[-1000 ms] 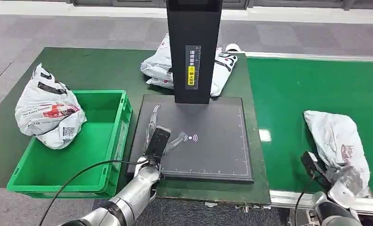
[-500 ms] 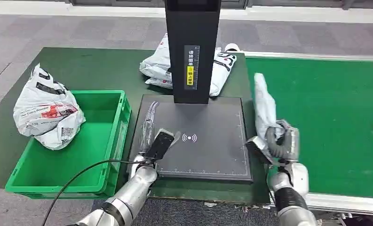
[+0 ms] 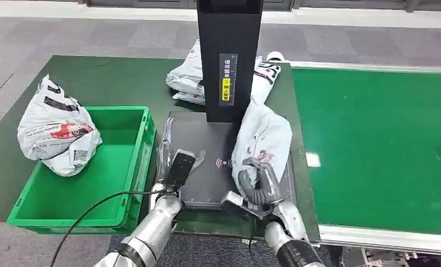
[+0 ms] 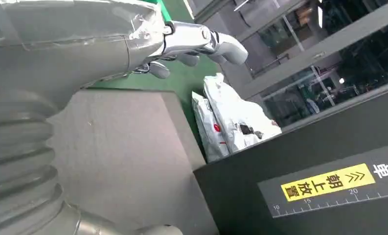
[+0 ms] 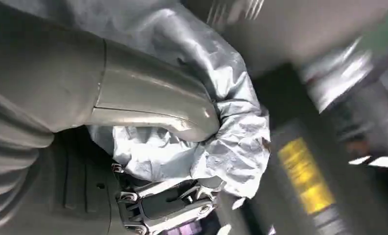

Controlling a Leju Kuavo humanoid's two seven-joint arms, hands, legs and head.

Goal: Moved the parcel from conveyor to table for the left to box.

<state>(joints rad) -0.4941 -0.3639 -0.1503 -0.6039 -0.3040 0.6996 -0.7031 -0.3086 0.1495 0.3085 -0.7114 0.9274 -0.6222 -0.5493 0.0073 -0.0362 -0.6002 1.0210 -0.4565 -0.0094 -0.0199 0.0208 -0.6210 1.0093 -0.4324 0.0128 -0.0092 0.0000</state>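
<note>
The right hand (image 3: 257, 186) grips the parcel (image 3: 262, 133) at its near end; the parcel's length runs toward 12 o'clock. The left hand (image 3: 179, 167) (fingers spread, holding nothing) waits at 9 o'clock.

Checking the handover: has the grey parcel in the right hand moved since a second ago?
Yes. The parcel, gripped by the right hand, went left off the conveyor to above the black scanner plate.

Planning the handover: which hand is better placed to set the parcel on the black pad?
Right hand: it already grips the parcel above the black pad; left hand holds nothing.
</note>
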